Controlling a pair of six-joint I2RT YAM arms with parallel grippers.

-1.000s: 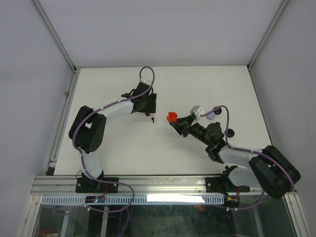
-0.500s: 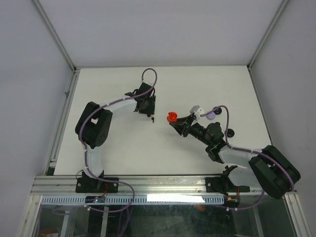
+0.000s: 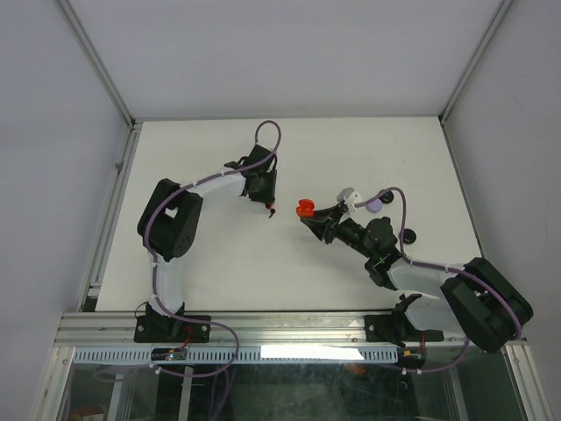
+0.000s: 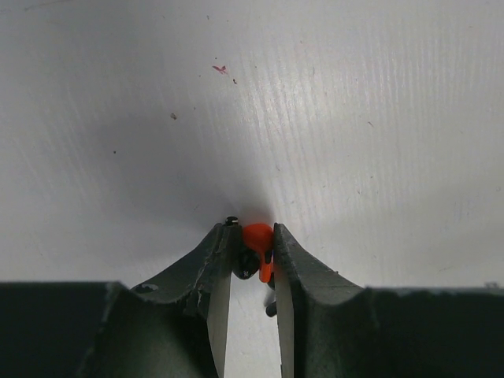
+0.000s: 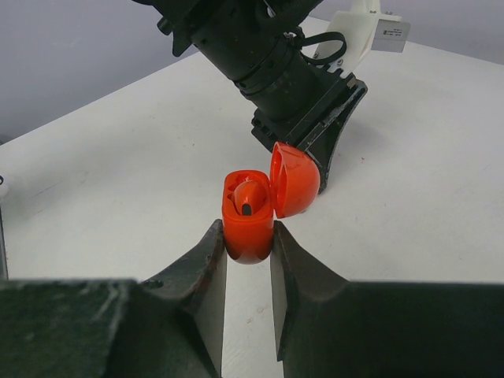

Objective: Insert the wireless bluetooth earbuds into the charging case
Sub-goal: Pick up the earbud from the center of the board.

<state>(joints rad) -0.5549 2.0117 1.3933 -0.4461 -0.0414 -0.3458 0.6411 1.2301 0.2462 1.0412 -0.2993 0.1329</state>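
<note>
The left claw point(image 4: 251, 246) is clenched on a tiny red stemmed earbud point(image 4: 256, 235) over the white tabletop point(image 3: 351, 149), near its centre. Just right of it, the right claw point(image 5: 248, 238) grips a round red plastic charging case point(image 5: 246, 224), lid open, with a second red earbud point(image 5: 250, 197) seated inside.

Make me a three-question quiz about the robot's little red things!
1. Where is the red charging case? A) on a shelf B) between the right gripper's fingers C) in a drawer
2. What colour is the earbud in the left gripper? A) green B) red C) white
3. The case's lid is: A) open B) shut C) missing
Answers: 1 B, the right wrist view shows the fingers pinching it; 2 B, it shows red between the shut fingers; 3 A, it stands flipped back.
</note>
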